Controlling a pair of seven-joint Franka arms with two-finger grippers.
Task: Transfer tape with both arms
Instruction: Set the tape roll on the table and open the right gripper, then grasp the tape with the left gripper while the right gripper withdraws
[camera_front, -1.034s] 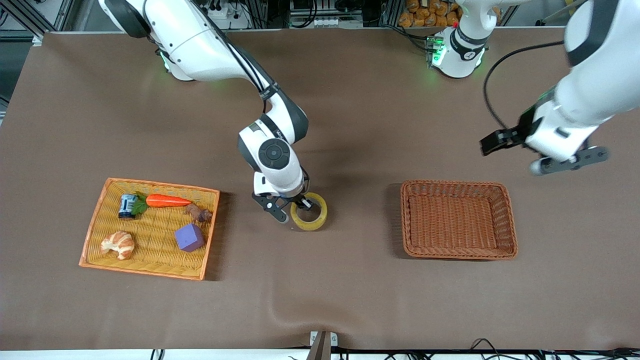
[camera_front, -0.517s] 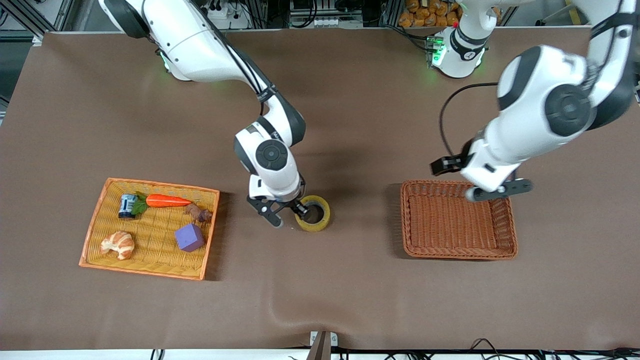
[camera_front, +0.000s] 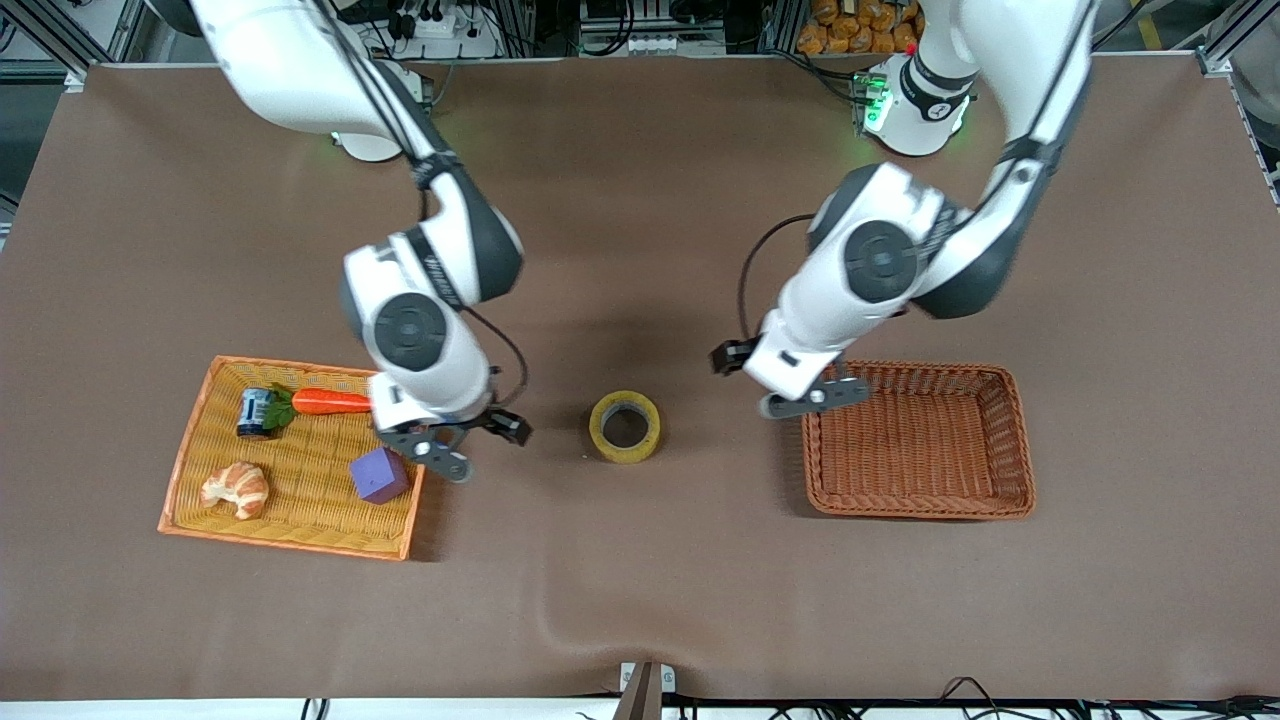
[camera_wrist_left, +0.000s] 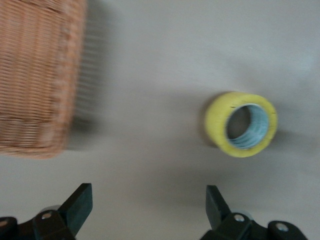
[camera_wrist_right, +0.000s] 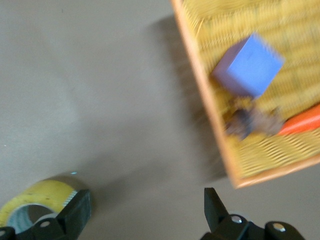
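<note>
The tape (camera_front: 625, 427), a yellow ring with a pale core, lies flat on the brown table between the two baskets; nothing touches it. My right gripper (camera_front: 482, 447) hangs open and empty over the table beside the yellow tray's edge, a short way from the tape toward the right arm's end. Its wrist view shows the tape (camera_wrist_right: 35, 201) just past one fingertip (camera_wrist_right: 80, 207). My left gripper (camera_front: 778, 385) is open and empty over the table by the brown basket's corner. In the left wrist view the tape (camera_wrist_left: 241, 124) lies ahead of the open gripper (camera_wrist_left: 148, 205).
A yellow woven tray (camera_front: 190, 470) holds a croissant (camera_front: 236, 489), a purple cube (camera_front: 379, 475), a carrot (camera_front: 335, 402) and a small can (camera_front: 255, 411). An empty brown wicker basket (camera_front: 1018, 440) stands toward the left arm's end.
My right gripper opened, let go of the tape and drew away toward the yellow tray. The left arm swung in from its end of the table to the brown basket's corner near the tape.
</note>
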